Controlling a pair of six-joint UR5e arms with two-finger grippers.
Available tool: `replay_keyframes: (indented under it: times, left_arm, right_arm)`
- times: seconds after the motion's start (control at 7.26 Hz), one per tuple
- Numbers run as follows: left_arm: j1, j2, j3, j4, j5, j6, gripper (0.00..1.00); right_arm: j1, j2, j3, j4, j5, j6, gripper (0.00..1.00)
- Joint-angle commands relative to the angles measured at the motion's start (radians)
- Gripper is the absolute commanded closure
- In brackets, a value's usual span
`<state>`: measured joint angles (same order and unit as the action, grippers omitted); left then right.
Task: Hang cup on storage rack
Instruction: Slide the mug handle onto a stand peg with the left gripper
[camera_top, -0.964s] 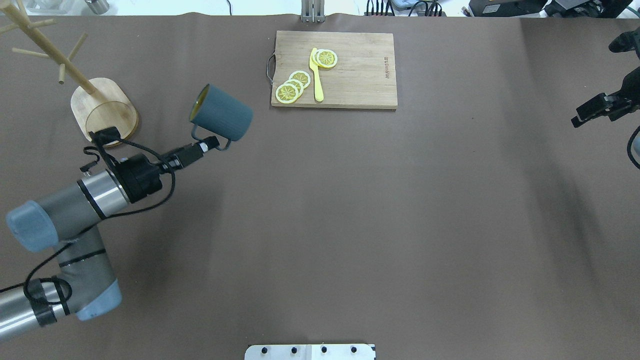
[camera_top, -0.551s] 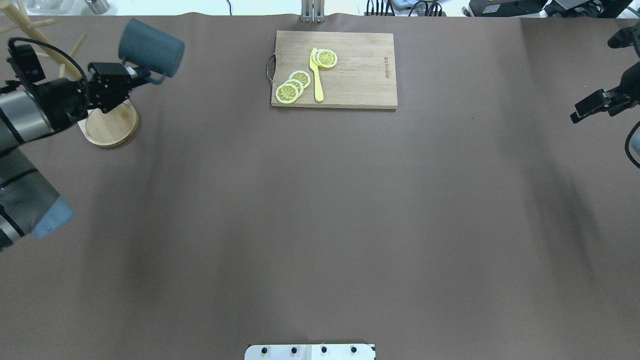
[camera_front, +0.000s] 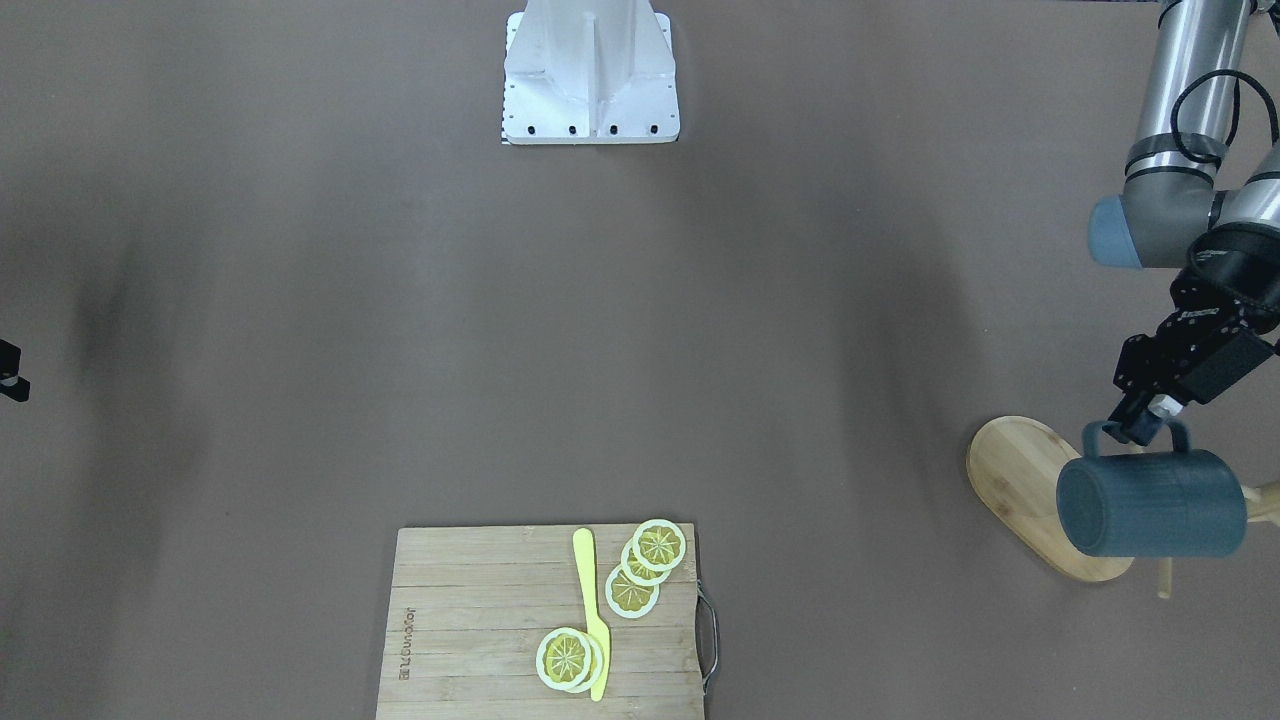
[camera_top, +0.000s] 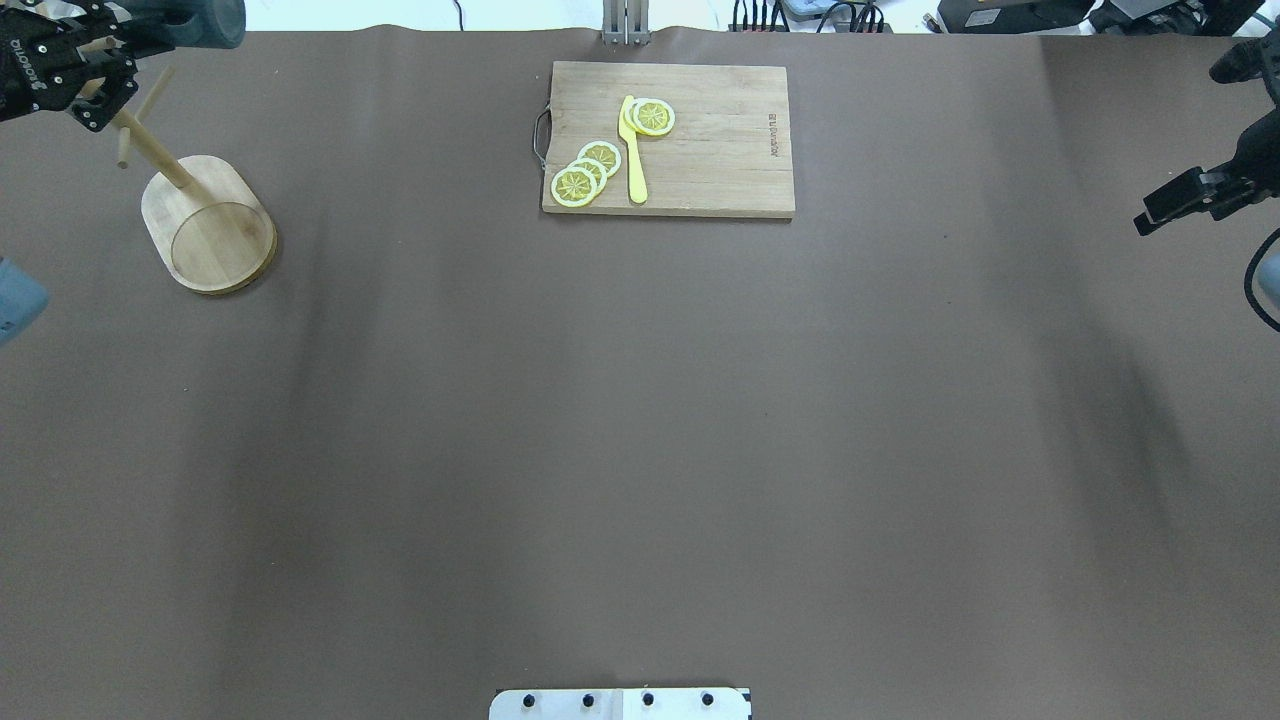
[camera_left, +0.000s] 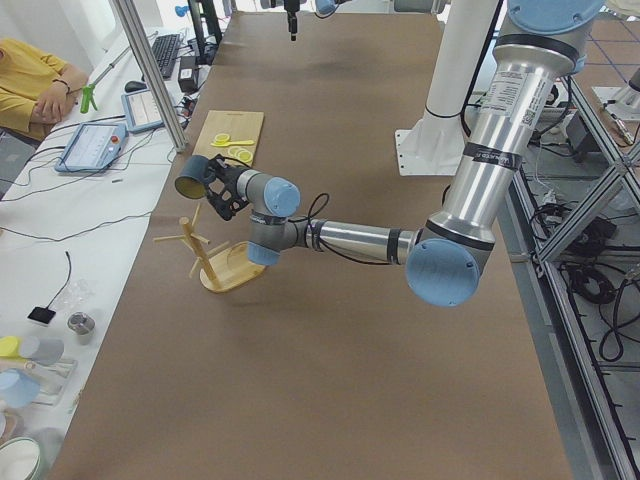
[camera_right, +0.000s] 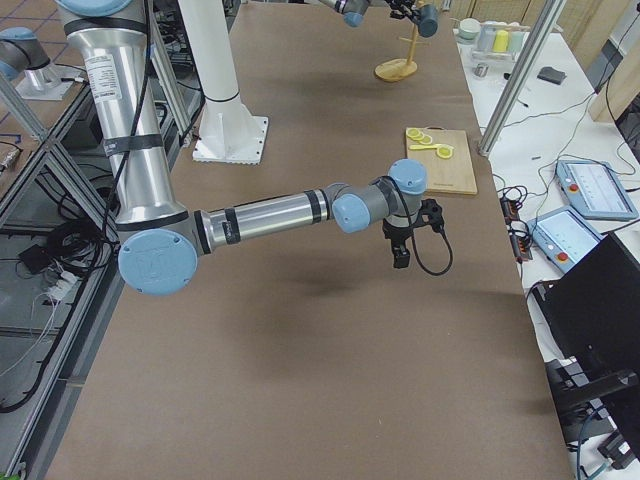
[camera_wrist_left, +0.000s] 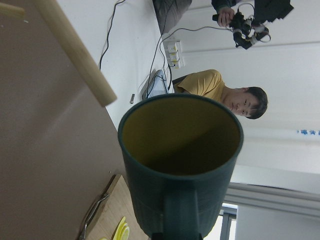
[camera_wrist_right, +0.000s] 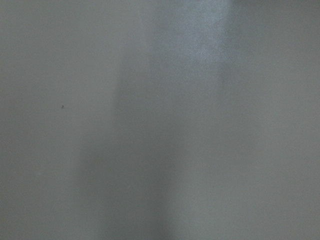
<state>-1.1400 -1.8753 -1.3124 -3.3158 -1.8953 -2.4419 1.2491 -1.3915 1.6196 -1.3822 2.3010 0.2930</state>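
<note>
Cup (camera_front: 1150, 505) is at far left, up in the air on its side, w/ left tool (camera_front: 1140, 425) clamped on its handle. 1 s ago it sat low, right of storage rack (camera_top: 205, 225) base; it has since swung up to peg height, so hooking looks next. Overhead crops cup at frame edge, front view shows all of it. Wrist cam shows peg (camera_wrist_left: 75, 55) tip beside rim, not thru handle. Right tool (camera_top: 1165, 205) is far right; width can't tell.
</note>
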Motion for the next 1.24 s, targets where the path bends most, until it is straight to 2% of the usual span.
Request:
replay_keyframes:
  times: [0.0,0.41,0.69,1.1]
  left_arm:
    - [-0.003,-0.001,0.004,-0.036,-0.004,-0.107,1.0]
    - [-0.004,0.011,0.073,-0.16,-0.001,-0.325,1.0]
    - [-0.006,0.012,0.096,-0.177,0.001,-0.44,1.0]
    - [-0.023,0.034,0.156,-0.29,0.001,-0.502,1.0]
  right_arm:
    - [0.001,0.0,0.0,0.0,0.0,0.0,0.0]
    - [0.001,0.0,-0.003,0.0,0.0,0.0,0.0]
    - [0.0,0.0,0.0,0.0,0.0,0.006,0.0]
    - [0.0,0.002,-0.001,0.0,0.0,0.006,0.0]
